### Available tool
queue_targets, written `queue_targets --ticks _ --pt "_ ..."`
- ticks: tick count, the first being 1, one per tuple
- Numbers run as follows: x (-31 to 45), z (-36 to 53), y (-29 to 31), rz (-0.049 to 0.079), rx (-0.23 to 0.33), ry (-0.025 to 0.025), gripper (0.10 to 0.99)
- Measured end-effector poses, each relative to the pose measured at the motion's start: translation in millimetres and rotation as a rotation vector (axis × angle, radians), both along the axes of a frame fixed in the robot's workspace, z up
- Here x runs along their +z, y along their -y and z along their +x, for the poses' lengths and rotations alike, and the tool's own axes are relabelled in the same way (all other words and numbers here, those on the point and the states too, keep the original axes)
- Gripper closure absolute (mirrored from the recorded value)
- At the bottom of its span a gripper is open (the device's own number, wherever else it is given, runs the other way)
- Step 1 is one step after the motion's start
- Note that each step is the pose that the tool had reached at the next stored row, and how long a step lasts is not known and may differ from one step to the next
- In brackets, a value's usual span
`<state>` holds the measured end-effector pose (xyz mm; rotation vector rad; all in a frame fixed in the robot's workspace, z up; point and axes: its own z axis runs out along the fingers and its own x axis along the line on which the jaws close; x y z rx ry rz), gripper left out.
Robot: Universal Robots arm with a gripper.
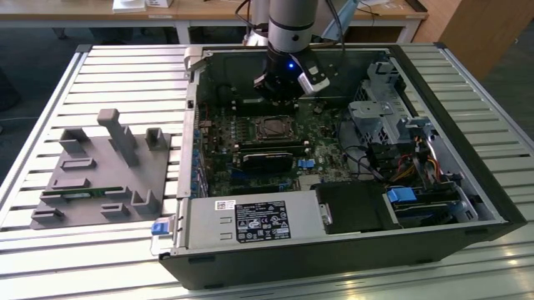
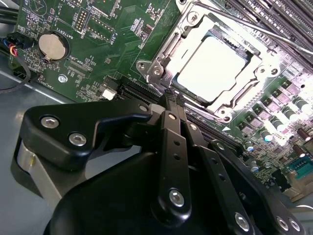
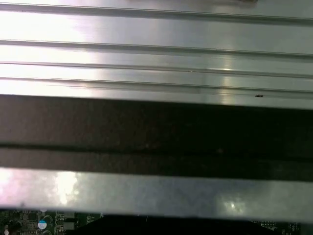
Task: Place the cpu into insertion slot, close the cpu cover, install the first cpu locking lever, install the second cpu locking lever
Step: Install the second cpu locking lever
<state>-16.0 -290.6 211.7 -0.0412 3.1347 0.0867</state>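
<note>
1. Ribbed metal surface [image 1: 125,75] all around, with an open computer case [image 1: 334,250] lying on it and a grey fixture tray [image 1: 100,175] off to the exterior view's left. Wooden desks run along the back.
2. Your hand [image 2: 172,94] is down inside the case, hanging over the green circuit board [image 2: 102,39] just beside the insertion slot [image 1: 274,128]. Its two fingers come together at the tips, so it's clenched with nothing between them.
3. The relation that matters: in the second wrist view the fingertips sit right at one corner of the slot's metal frame, and the cpu [image 2: 211,68] lies just past them, flat in the slot, silvery top up. So the chip is already seated.
4. The cpu cover [image 2: 193,27] looks like it's down around the chip, framing it, though I can't tell if it's latched.
5. One thin lever rod [image 2: 254,28] runs along the far side of the frame.
6. Count: one cpu, one slot, one cover, one arm, one lever rod I can make out clearly.
</note>
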Motion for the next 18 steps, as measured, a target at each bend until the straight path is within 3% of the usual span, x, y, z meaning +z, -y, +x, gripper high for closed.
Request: queue_targets --ticks 6,14,18 --pt "0.8 -0.1 0.1 0.000 0.000 -0.0001 0.980" --pt "14.8 0.0 0.1 0.000 0.000 -0.0001 0.980" --pt "15.3 0.0 1.4 0.000 0.000 0.0000 0.980"
